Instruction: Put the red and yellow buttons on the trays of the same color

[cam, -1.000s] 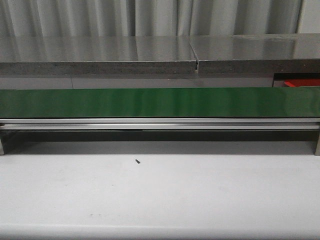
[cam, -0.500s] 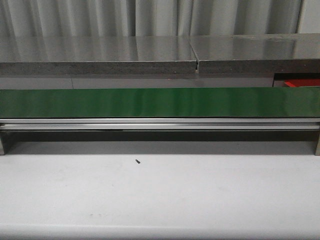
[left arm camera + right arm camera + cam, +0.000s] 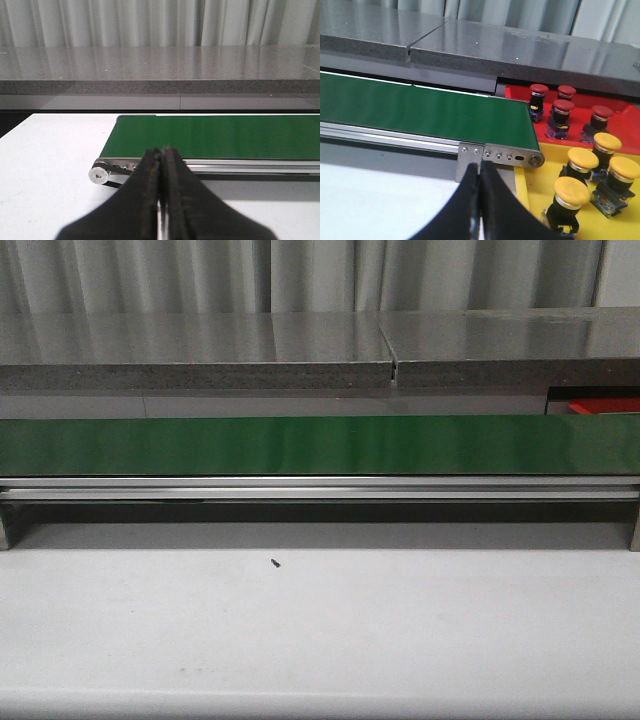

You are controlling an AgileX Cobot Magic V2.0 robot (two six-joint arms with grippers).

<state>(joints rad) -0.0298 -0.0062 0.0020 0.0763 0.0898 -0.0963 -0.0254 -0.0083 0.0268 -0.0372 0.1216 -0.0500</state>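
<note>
In the right wrist view, several red buttons [image 3: 563, 106] stand on the red tray [image 3: 517, 92] and several yellow buttons [image 3: 582, 158] stand on the yellow tray [image 3: 530, 197], both past the right end of the green conveyor belt [image 3: 420, 111]. My right gripper [image 3: 480, 167] is shut and empty, in front of the belt's end bracket. My left gripper [image 3: 161, 151] is shut and empty, in front of the belt's left end [image 3: 210, 136]. The belt [image 3: 320, 444] carries no buttons. A bit of the red tray [image 3: 603, 405] shows at the far right in the front view.
A grey stone ledge [image 3: 200, 355] runs behind the belt, with curtains behind it. The white table [image 3: 320, 630] in front has a small dark speck [image 3: 274, 562]. The belt's aluminium rail [image 3: 320, 488] and legs stand at the table's back.
</note>
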